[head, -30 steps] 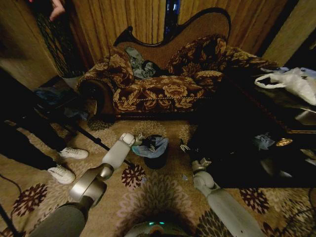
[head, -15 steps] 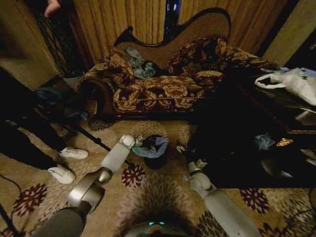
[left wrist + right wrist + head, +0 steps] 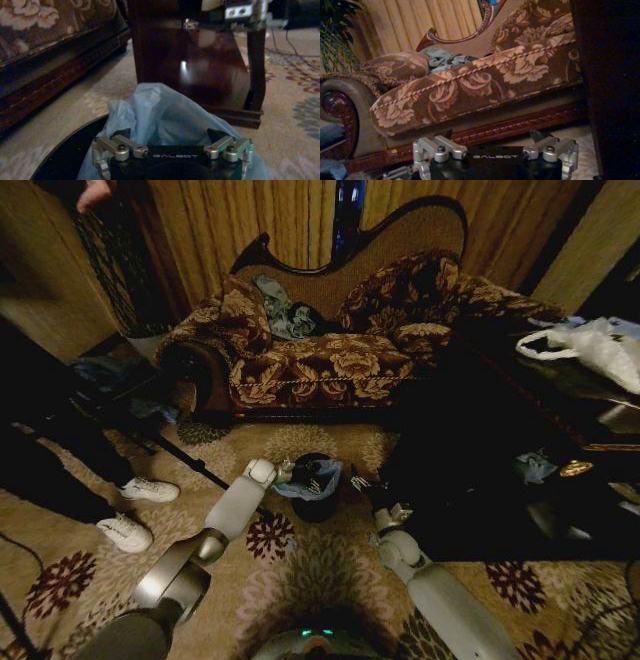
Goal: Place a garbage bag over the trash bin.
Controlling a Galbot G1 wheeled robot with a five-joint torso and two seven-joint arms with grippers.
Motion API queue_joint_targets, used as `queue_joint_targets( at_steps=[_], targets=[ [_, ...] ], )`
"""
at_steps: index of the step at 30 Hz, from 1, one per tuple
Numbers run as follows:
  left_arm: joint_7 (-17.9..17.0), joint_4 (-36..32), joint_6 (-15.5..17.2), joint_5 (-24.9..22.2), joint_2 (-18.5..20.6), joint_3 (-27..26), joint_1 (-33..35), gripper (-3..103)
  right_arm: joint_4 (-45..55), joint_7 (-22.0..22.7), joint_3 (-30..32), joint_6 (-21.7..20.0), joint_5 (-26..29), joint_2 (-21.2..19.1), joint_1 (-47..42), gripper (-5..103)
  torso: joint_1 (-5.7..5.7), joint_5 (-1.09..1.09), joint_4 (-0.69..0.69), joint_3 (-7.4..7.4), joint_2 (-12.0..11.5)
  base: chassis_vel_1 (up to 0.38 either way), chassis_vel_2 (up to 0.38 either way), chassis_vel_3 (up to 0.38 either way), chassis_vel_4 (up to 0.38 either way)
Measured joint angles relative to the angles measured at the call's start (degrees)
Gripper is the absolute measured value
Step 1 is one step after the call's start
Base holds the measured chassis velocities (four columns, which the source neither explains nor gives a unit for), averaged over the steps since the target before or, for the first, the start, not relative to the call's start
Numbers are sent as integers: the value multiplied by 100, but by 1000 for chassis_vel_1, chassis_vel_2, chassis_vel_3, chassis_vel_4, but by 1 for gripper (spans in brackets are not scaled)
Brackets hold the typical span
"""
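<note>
Now the left gripper [image 3: 170, 139], fingers spread wide, has the bag [image 3: 165, 116] bunched between them over the bin [image 3: 65, 152]; the right gripper [image 3: 492, 138] is wide too, empty.

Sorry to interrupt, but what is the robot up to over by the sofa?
It is lining the trash bin on the carpet. The left tool is at the bin's rim, its fingers spread around the pale blue garbage bag, which is bunched over the opening rather than stretched around the rim. The right tool hangs open beside the bin, holding nothing.

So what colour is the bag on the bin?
Pale blue-grey garbage bag, over the black trash bin; clearest in the left wrist view.
</note>
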Motion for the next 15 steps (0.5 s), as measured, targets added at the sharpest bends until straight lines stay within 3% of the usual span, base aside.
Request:
queue_joint_targets(
  at_steps=[3,6,15],
  targets=[
    [-6,-162,50,-20,3,10,90,103,-17,0,-14,-14,-14,9,25,100,0,0,0,0,0,0,0,0,0],
    [-6,-306,102,-32,37,11,150,97,-38,0,-19,-22,-17,18,56,100,0,0,0,0,0,0,0,0,0],
    [2,-513,194,-61,118,2,407,99,-117,0,-65,-29,-45,72,135,100,0,0,1,0,0,0,0,0,0]
  ],
)
